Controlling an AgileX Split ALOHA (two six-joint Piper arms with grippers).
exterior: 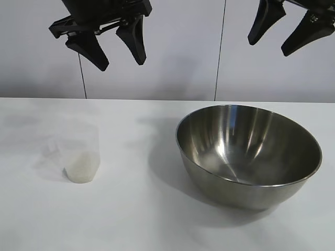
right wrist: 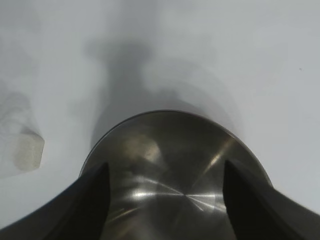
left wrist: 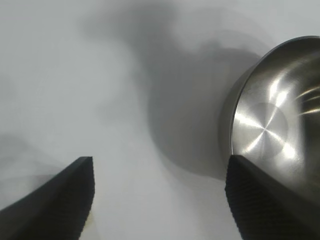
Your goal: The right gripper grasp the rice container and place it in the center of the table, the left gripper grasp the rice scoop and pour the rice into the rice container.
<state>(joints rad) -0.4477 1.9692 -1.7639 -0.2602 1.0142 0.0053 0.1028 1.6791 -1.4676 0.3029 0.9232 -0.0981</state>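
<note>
Left of the rice container (exterior: 249, 155), the rice scoop (exterior: 78, 154) stands upright on the table (exterior: 136, 219), rice (exterior: 82, 168) inside. Our left gripper (exterior: 116, 51) hangs spread above it. Over the container, our right gripper (exterior: 279, 33), also spread, has both fingers inside the rim.

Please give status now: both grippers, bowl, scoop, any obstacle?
Left gripper open, high above scoop. Right gripper open, high above bowl. Bowl empty, right of centre; rice in scoop. Nothing in the way.
</note>
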